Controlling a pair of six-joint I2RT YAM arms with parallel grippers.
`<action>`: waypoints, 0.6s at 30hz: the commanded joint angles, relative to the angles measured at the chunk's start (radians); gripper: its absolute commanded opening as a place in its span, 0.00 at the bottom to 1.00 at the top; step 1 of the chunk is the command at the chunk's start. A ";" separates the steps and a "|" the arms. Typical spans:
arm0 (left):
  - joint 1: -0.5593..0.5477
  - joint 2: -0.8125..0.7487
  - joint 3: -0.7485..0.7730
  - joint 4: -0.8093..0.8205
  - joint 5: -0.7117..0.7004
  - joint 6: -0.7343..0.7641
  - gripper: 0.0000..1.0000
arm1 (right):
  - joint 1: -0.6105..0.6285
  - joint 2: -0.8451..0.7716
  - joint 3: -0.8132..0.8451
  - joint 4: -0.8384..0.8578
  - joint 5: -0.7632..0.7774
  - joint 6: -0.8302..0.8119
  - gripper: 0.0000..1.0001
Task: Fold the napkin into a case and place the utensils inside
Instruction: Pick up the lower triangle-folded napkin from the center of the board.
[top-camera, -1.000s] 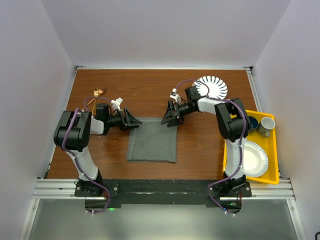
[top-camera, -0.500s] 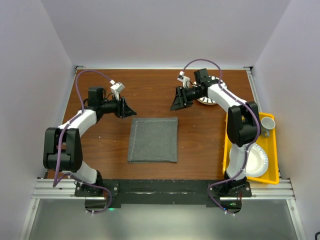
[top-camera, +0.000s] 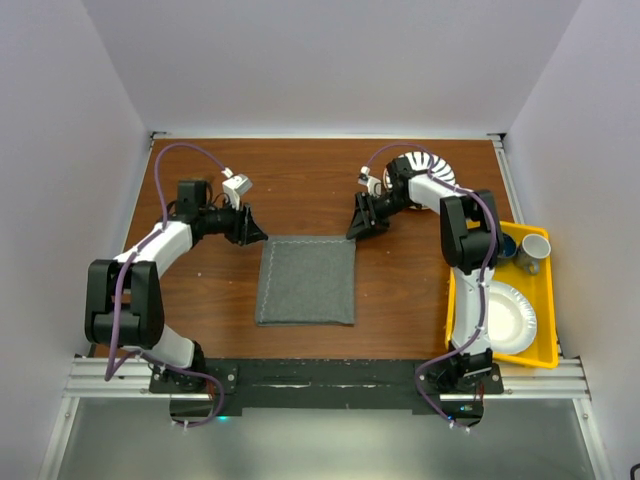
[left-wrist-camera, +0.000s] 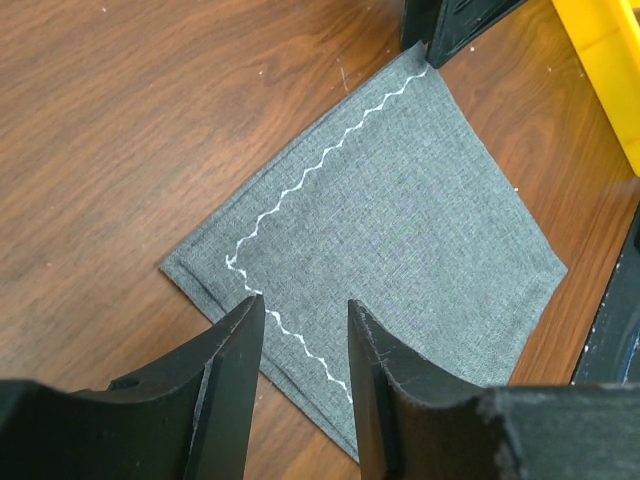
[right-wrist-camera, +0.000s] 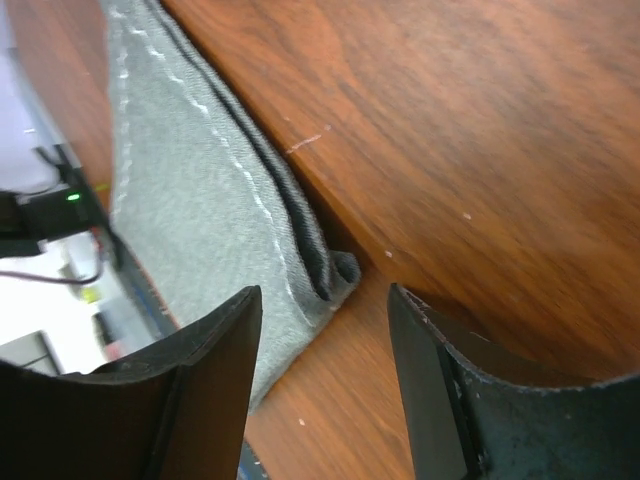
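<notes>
**A:** What's nearest?

**B:** A metal rail (top-camera: 320, 378) carrying both arm bases. Just beyond it, the napkin (top-camera: 306, 280) lies flat on the brown wood-grain bench (top-camera: 300, 185). It's dark grey, with a white zigzag stitch along its hem.

**A:** And the arms?

**B:** The left gripper (top-camera: 255, 232) hovers well above the napkin's far left corner, jaws apart, clamping nothing. The right gripper (top-camera: 362, 222) is at the far right corner, jaws also apart. The far edge lies between them on the wood, ungripped.

**A:** Off to the right?

**B:** A yellow tray (top-camera: 549, 300) holds a white plate (top-camera: 512, 318) and a cup (top-camera: 533, 250). Farther back, a striped plate (top-camera: 425, 162) lies partly under the right arm.

**A:** The room?

**B:** Plain pale walls (top-camera: 330, 60) close in the bench on three sides.
</notes>
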 joint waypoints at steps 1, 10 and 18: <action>0.008 -0.029 -0.010 0.010 -0.020 0.021 0.44 | 0.008 0.056 0.024 0.010 -0.070 0.029 0.55; 0.008 -0.004 -0.005 0.004 -0.044 0.024 0.44 | 0.017 0.070 0.043 0.030 -0.112 0.075 0.40; 0.008 0.010 0.016 0.010 -0.055 0.004 0.44 | 0.029 -0.011 0.043 0.059 -0.080 0.042 0.10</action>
